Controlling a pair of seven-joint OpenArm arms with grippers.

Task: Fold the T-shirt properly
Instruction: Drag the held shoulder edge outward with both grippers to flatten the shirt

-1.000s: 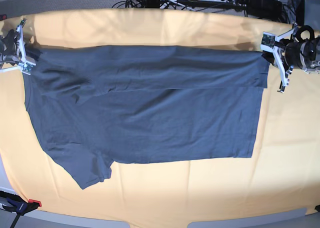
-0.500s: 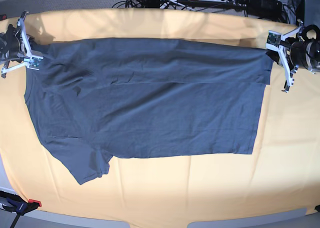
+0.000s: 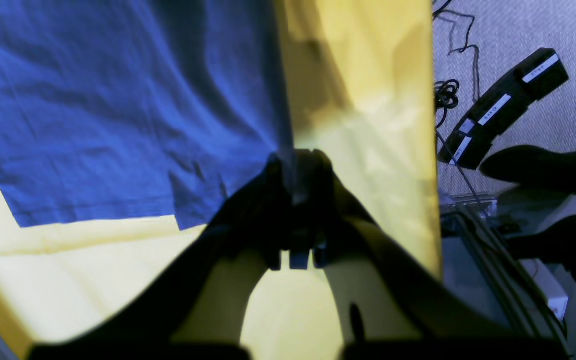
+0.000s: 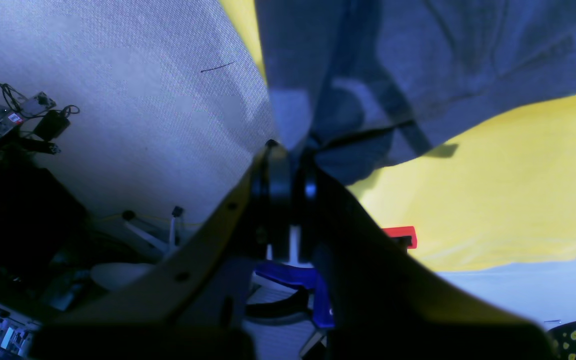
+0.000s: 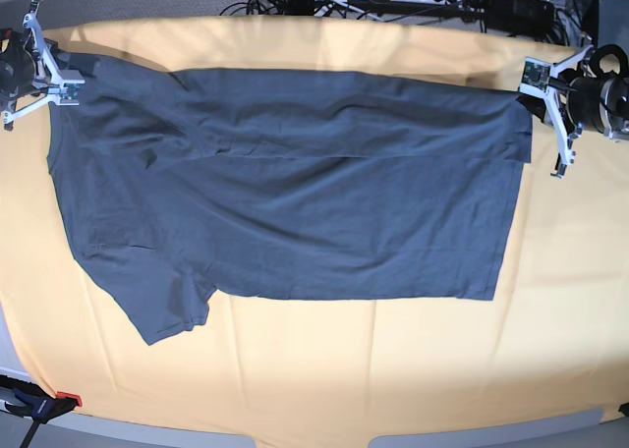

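Two claws pinch one T-shirt (image 5: 295, 193).

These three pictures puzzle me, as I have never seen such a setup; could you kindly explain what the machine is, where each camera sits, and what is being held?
It is a robot with two arms, each ending in a small two-fingered gripper. The wide picture looks down on the whole table; the other two come from cameras mounted on the wrists, looking along the fingers.

A dark grey T-shirt is held up by its far edge above a yellow cloth that covers the table. The left gripper, on the right of the wide picture, is closed on the shirt's far corner at the hem end. The right gripper, on the left, is closed on the far edge at the sleeve end. In the wrist views each pinch shows up close: left gripper, right gripper. Cables lie on the floor behind.
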